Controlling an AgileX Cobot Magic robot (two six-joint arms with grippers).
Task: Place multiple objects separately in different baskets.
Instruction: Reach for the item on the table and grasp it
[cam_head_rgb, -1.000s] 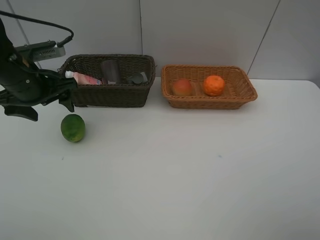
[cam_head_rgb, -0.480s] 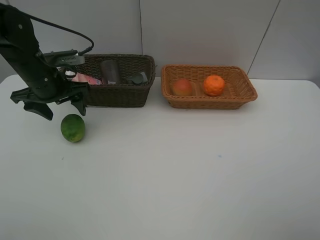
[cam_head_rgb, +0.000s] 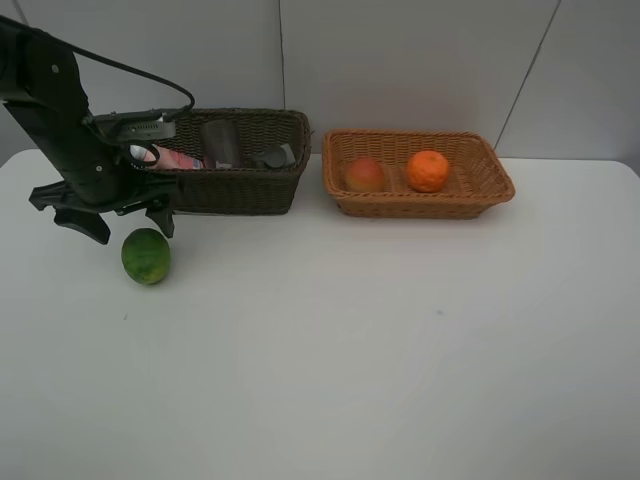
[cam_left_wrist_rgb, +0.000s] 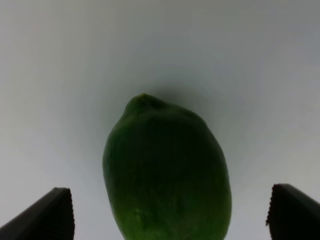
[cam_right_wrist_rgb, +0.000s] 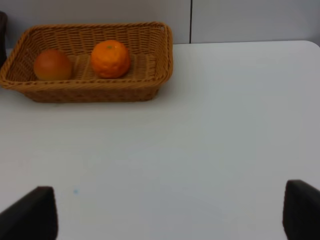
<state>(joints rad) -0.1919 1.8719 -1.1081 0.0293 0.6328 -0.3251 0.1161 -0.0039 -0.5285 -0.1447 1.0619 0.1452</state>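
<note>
A green round fruit (cam_head_rgb: 146, 256) (cam_left_wrist_rgb: 167, 170) lies on the white table in front of the dark brown basket (cam_head_rgb: 225, 190). My left gripper (cam_head_rgb: 125, 222) (cam_left_wrist_rgb: 170, 215) hovers just above and behind the fruit, open, with one fingertip on each side and no contact. Inside the dark basket are a pink white-capped bottle (cam_head_rgb: 165, 157), a mauve cup (cam_head_rgb: 220, 143) and a dark bottle (cam_head_rgb: 275, 156). The light tan basket (cam_head_rgb: 420, 205) (cam_right_wrist_rgb: 167, 50) holds a peach-like fruit (cam_head_rgb: 364, 174) (cam_right_wrist_rgb: 52, 65) and an orange (cam_head_rgb: 428, 170) (cam_right_wrist_rgb: 110, 58). My right gripper (cam_right_wrist_rgb: 167, 212) is open and empty over bare table, out of the exterior view.
The two baskets stand side by side along the back wall. The left arm's cable (cam_head_rgb: 150, 75) loops above the dark basket's left end. White tabletop (cam_head_rgb: 400, 350) stretches in front of and to the right of the baskets.
The left arm has swung in from the left edge and come down, so its open fingers now sit just above the green fruit. The fruit and baskets have not moved.
</note>
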